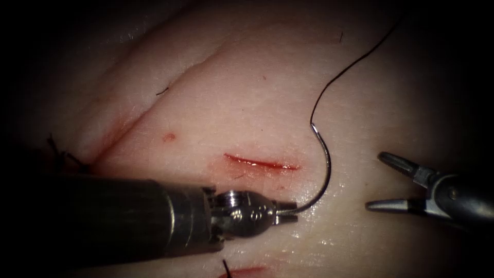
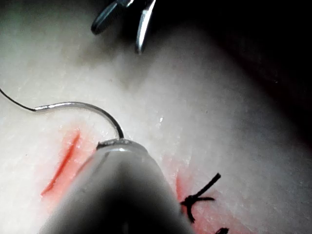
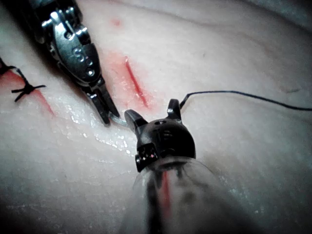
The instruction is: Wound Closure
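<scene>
Endoscope view: the left claw (image 1: 288, 212) grips the needle (image 1: 325, 170) near its tip, clear of the tissue (image 1: 247, 92), right of the cut (image 1: 261, 163); the right claw (image 1: 374, 181) gapes wide, empty. Trailing thread (image 1: 355, 59) could snag, or the needle twist.

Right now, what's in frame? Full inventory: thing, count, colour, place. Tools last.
tissue: one, pale pink, under everything.
cut: one, red, short open slit at centre, above the left tool's jaws.
red fluid: small red spot up and left of the cut; more along the cut's edges.
needle: one, silver, curved, just right of the cut; held near its tip, its arc lying over the tissue surface.
thread: one, black, from the needle's rear end up to the upper right.
knotted thread ends: black, on a red line beside the left tool.
left tool: one, silver, shut on the needle.
right tool: one, grey, open, holds nothing, right of the needle.
</scene>
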Controlling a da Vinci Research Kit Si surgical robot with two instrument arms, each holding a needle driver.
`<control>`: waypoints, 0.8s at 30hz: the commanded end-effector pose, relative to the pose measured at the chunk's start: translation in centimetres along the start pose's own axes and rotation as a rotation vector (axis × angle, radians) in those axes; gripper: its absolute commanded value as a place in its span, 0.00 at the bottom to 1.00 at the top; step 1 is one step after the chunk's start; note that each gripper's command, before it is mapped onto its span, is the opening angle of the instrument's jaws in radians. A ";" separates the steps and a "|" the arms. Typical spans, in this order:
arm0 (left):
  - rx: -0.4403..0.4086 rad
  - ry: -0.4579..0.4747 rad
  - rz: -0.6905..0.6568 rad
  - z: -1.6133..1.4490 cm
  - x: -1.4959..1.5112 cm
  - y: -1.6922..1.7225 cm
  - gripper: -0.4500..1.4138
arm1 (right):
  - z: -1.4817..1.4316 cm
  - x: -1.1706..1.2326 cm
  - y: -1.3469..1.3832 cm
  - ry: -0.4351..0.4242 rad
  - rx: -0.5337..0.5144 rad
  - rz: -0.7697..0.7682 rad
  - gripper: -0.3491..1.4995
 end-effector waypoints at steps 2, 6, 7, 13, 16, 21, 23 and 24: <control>-0.001 0.001 0.001 0.05 0.02 0.00 0.00 | 0.08 0.01 0.01 0.000 -0.003 0.046 0.38; 0.038 -0.016 0.024 0.01 0.05 0.01 0.00 | 0.09 0.02 0.01 -0.007 -0.007 0.190 0.17; 0.054 -0.023 0.028 -0.01 0.06 0.01 0.00 | 0.09 0.03 0.02 -0.009 -0.009 0.215 0.21; 0.204 -0.107 0.059 -0.13 0.16 0.00 0.00 | 0.13 0.14 0.09 0.026 -0.066 0.443 0.34; 0.274 -0.122 0.061 -0.20 0.23 -0.01 0.00 | 0.17 0.22 0.11 0.005 -0.116 0.518 0.42; 0.390 -0.162 0.101 -0.29 0.30 0.00 0.00 | 0.25 0.38 0.17 -0.062 -0.213 0.608 0.48; 0.423 -0.179 0.128 -0.31 0.33 0.02 0.00 | 0.28 0.44 0.20 -0.080 -0.250 0.621 0.48; 0.438 -0.183 0.141 -0.32 0.34 0.03 0.00 | 0.30 0.47 0.22 -0.092 -0.266 0.627 0.48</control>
